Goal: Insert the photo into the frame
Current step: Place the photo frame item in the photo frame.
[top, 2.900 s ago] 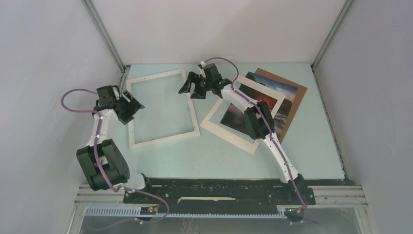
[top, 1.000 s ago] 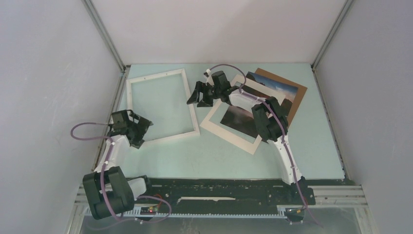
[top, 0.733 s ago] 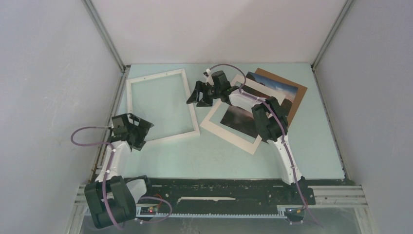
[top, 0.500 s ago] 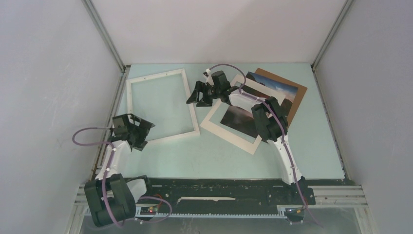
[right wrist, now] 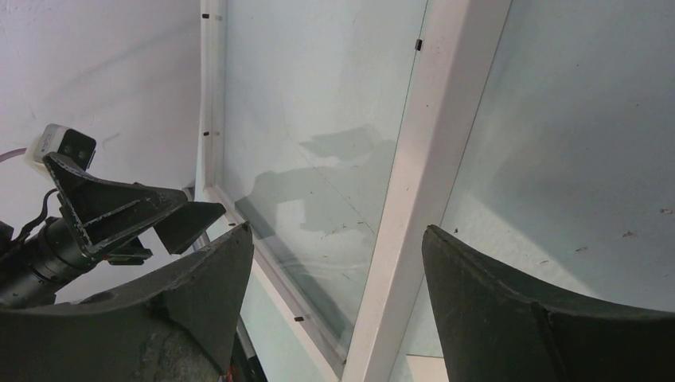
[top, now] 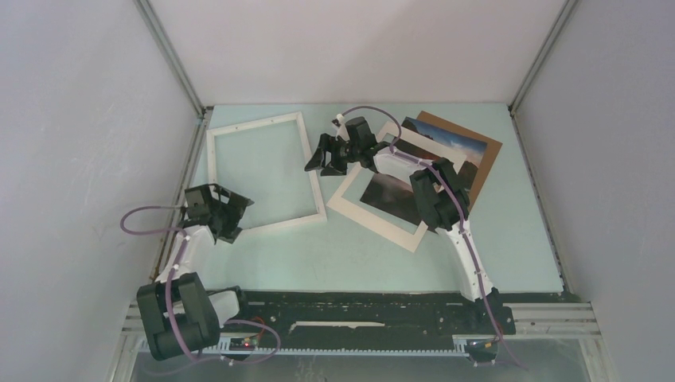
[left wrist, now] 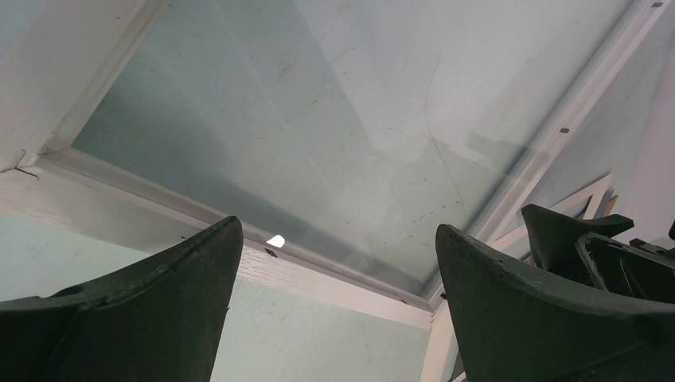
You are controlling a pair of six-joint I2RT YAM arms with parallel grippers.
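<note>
**Right gripper** [top: 321, 163]: jaws wide apart, nothing between them. It hangs over the frame's right rail. In the wrist view that white rail [right wrist: 422, 159] runs up between the fingers [right wrist: 509, 318], not touched as far as can be told. Likely reason for the pose: open and low over the frame's rail, ready to take or adjust the frame.

**Left gripper** [top: 235, 216]: jaws at full spread, empty. It sits just off the frame's near left corner, with the near rail [left wrist: 334, 286] crossing ahead of the fingertips. Probably parked there to steady the frame or to stay out of the way; which one cannot be told.

**The frame** [top: 269, 226]: lies flat, left of centre toward the far side, turned slightly off square. Thin white moulded rim, with small dark clips along the inner edge. The opening shows a sheen and fine scratches, so it looks glazed. Nothing is in it.

**The photo** [top: 386, 195]: flat on the table to the right of the frame, close to it but apart, and rotated. The right arm crosses over its middle. It has a wide white border around a dark cloudy scene; the red glow is barely visible beside the arm. Its far right part overlaps a brown backing board [top: 484, 167].

Insertion has not yet begun.
</note>
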